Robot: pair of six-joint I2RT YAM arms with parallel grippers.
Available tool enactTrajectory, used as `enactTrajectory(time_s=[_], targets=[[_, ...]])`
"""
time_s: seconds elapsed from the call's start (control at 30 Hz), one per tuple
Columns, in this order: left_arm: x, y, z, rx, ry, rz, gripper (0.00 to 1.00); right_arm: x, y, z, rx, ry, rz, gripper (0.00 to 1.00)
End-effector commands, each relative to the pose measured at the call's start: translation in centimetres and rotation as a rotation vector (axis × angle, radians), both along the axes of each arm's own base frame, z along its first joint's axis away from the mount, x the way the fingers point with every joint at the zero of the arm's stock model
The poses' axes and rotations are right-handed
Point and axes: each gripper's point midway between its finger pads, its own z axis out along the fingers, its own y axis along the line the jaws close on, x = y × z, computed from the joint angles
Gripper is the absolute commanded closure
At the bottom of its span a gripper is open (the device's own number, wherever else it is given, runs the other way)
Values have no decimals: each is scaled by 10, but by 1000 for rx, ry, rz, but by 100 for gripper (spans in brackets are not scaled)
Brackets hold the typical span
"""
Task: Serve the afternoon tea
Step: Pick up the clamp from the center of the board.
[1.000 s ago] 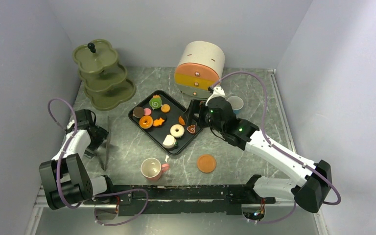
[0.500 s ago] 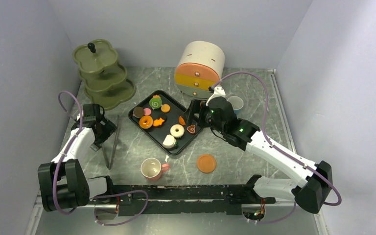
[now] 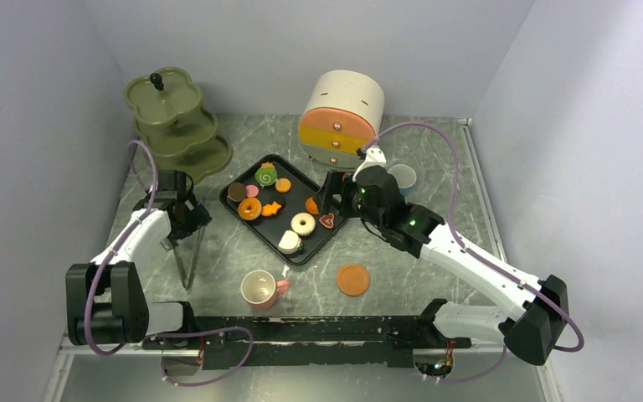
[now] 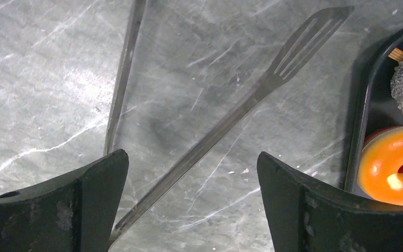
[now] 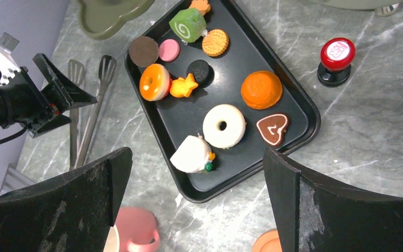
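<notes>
Pastries [image 5: 261, 89] lie on the black tray [image 5: 244, 52] at mid-counter [image 3: 226, 276]. At far left, the olive tiered stand [image 3: 172, 126] stands in the back corner. The left gripper [image 4: 191, 155] hangs wide open and empty over the metal tongs [image 4: 280, 73], which lie on the counter just left of the tray. On the tray are an orange doughnut [image 5: 154, 81], a green swirl roll [image 5: 187, 24], cookies [image 5: 215, 42] and a white doughnut [image 5: 223, 126]. A pink cup [image 3: 259, 288] stands upright near the tray's front corner, with an orange saucer [image 3: 352, 279] to its right. The right gripper [image 5: 197, 153], spread wide and holding nothing, hovers above the tray's right side. A blue cup [image 3: 402, 177] stands behind that arm, beside the round drawer box [image 3: 343, 117].
</notes>
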Motion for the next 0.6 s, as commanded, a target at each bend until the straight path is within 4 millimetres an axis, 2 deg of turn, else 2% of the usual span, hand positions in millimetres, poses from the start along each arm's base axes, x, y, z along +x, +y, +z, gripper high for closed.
enactTrajectory(time_s=[0.0, 0.07, 0.27, 0.37, 0.57], targets=[[3, 5, 1, 70, 41, -51, 3, 7, -9, -1, -40, -13, -38, 0], [0, 10, 0, 102, 60, -56, 5, 6, -9, -3, -40, -4, -41, 0], [20, -13, 16, 130, -32, -229, 29, 1, -2, -9, -5, 8, -5, 0], [22, -17, 10, 125, -21, -248, 36, -3, 3, -4, 19, 4, 28, 0], [29, -24, -4, 88, 6, -239, 45, -3, -2, 11, 39, -40, 17, 1]])
